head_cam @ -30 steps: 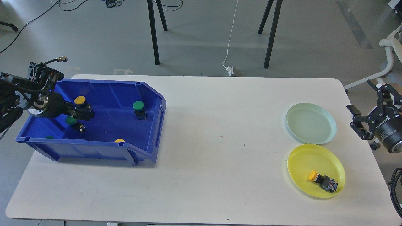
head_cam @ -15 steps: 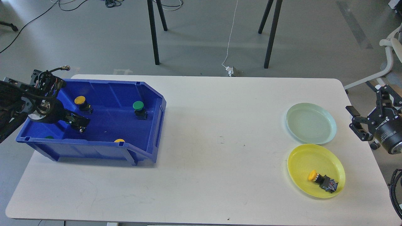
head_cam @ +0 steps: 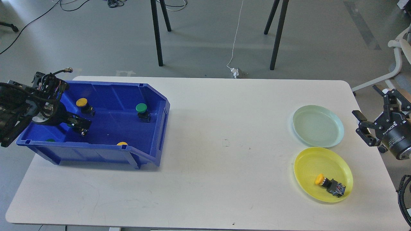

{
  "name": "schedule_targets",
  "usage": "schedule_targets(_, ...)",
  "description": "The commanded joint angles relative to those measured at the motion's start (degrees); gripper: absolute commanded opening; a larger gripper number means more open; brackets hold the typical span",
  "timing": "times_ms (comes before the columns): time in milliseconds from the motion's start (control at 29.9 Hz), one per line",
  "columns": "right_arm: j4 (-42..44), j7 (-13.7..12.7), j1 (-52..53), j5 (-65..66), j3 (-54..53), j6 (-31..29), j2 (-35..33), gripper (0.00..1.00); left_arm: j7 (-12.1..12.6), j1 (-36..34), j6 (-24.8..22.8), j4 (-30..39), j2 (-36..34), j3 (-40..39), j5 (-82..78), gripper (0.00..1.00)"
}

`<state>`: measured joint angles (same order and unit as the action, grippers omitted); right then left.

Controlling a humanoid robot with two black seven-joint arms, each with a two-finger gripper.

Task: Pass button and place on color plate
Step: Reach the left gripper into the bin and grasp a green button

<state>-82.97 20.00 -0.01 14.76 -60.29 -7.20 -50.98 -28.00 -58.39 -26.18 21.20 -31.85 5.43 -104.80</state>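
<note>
A blue bin on the table's left holds several buttons: a yellow one, a green one, a yellow cap behind the front wall and a green cap at the front left. My left gripper is down inside the bin over the spot of another green button, whose cap is hidden; only a small black body shows at its tip. Its fingers look dark and merged. A yellow plate holds a yellow button. A pale green plate is empty. My right gripper is open, right of the plates.
The white table stretches between the bin and the plates. Black stand legs and a white cable are on the floor beyond the far edge. A white chair stands at the right.
My left gripper has dropped lower into the bin and moved left onto the green button, hiding its cap. My right gripper has drifted slightly left.
</note>
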Motion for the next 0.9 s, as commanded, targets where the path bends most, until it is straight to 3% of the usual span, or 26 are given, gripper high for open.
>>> schedule_targets(0,0.0,0.04,-0.25,0.0,0.0,-0.35,0.0,0.92,0.0,0.03,0.08,-0.19,0.12,0.45,0.03,0.97)
schedule_targets(869,0.0,0.13,-0.43,0.0,0.0,-1.14,0.09,0.92,0.0,1.79,0.17,-6.69,4.43,1.95,0.12,0.95)
